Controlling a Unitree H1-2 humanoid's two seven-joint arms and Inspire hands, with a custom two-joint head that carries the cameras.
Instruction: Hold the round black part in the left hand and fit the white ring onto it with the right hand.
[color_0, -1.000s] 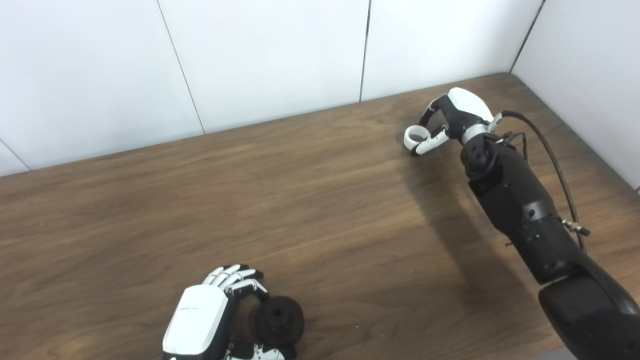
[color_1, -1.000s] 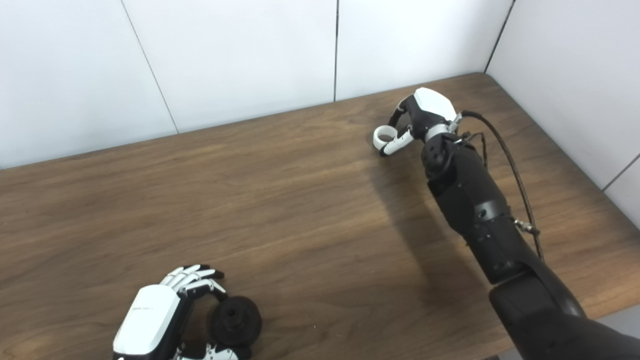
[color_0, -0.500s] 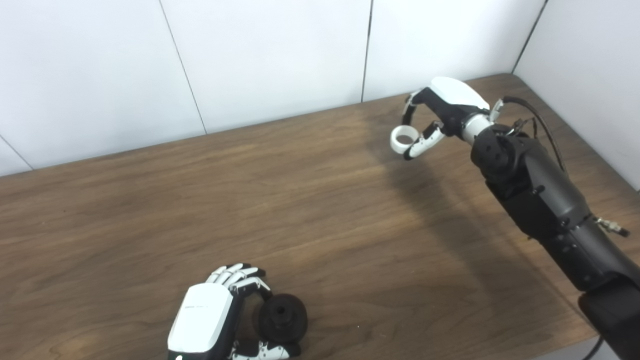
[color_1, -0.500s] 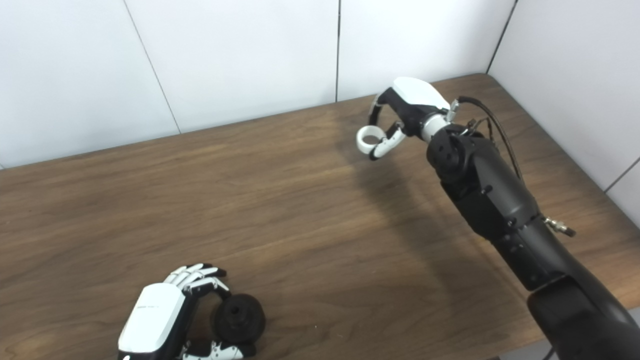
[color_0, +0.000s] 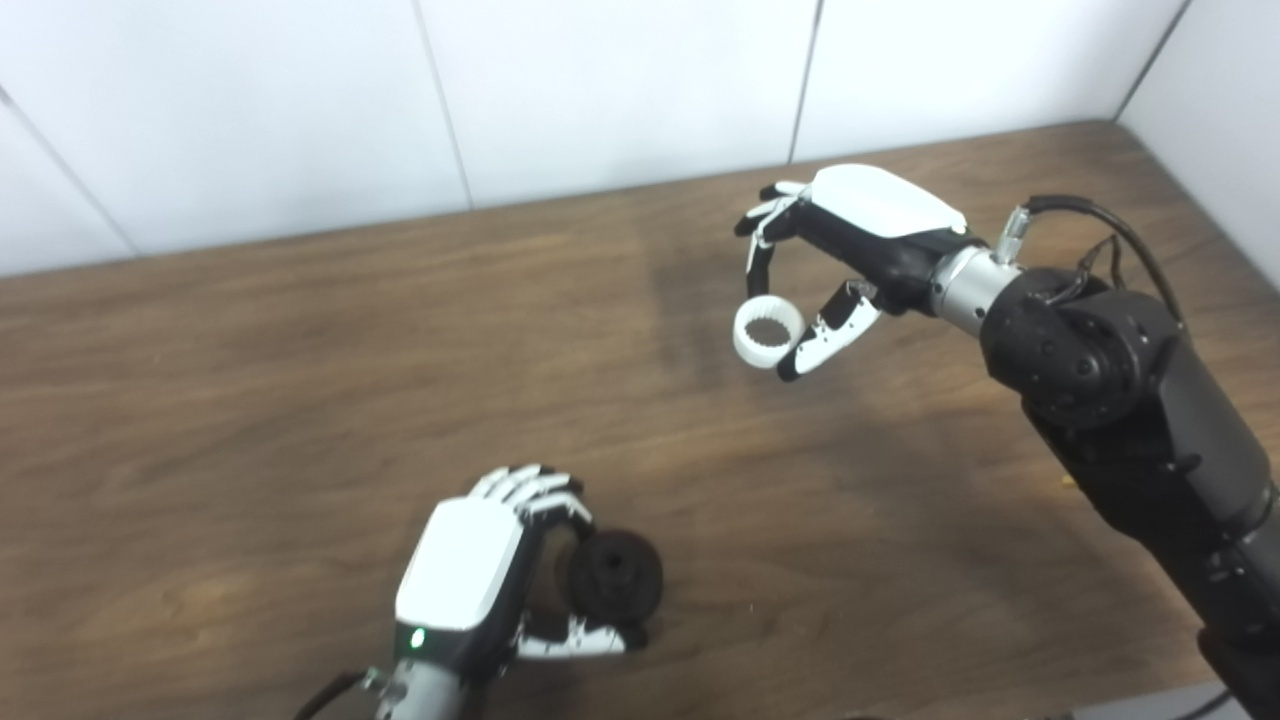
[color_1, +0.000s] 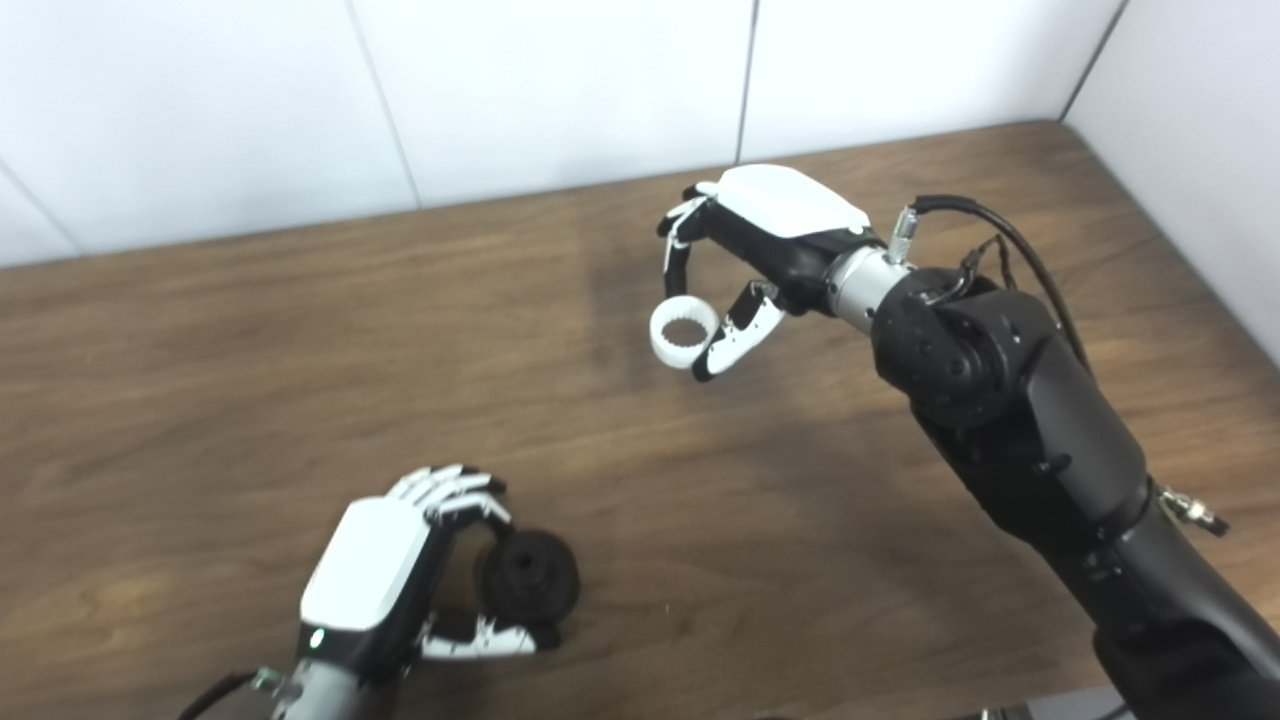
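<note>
Our left hand (color_0: 465, 565) is clamped on the black part (color_0: 615, 577) low over the tabletop (color_0: 300, 380). Our right hand (color_0: 850, 240) pinches the white ring (color_0: 768, 332), raised well apart, far right.

Lab test bench: bare wooden table (color_0: 300, 340), white panel walls (color_0: 600, 90).

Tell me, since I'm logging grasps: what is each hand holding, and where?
The right hand pinches the white ring by its rim. The left hand grips the round black part at its edge.
</note>
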